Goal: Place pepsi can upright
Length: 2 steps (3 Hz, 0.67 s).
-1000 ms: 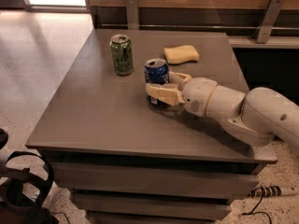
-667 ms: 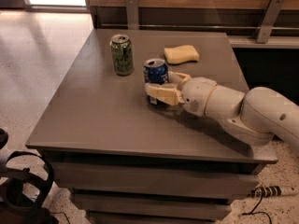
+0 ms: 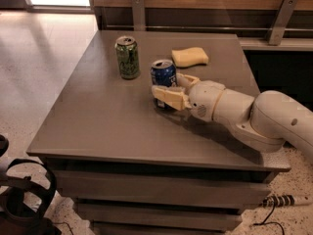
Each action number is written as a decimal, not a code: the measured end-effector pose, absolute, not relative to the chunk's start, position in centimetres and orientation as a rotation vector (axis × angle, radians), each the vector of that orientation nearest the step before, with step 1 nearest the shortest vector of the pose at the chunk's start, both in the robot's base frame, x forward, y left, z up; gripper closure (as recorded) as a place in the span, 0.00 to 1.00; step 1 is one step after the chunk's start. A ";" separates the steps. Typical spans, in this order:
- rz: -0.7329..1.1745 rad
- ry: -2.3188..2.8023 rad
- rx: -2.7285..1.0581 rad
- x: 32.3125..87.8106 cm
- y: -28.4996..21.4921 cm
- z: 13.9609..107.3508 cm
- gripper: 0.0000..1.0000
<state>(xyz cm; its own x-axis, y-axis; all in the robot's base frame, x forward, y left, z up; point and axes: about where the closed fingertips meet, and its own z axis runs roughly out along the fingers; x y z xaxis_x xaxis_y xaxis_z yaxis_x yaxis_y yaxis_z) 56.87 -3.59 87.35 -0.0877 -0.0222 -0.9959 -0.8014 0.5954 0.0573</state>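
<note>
From my remote console, I am looking at a grey table [image 3: 98, 126] where, at the left, a green can [image 3: 127, 58] is standing upright, with nothing touching it. Just to its right, near the middle of the tabletop, the pepsi can [image 3: 163, 72] is standing on its base with its silver top facing up, so I am judging the main part of the job as done. The gripper [image 3: 167, 85] is reaching in from the right at tabletop height and opening around the can's lower half. Its cream fingers [image 3: 169, 97] are sitting one in front of the can and one behind, both spread clear of the blue side. What I am reckoning as left is drawing back without tipping the can. Further back and to the right, a yellow sponge [image 3: 190, 57] is lying flat, apart from the can. The arm [image 3: 254, 114] is stretching low and nearly level over the table's right side, wrist pointing left.
</note>
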 end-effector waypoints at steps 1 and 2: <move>0.755 1.533 -0.724 56.8 -3.4 87.4 0.00; 0.755 1.533 -0.724 56.8 -3.4 87.4 0.00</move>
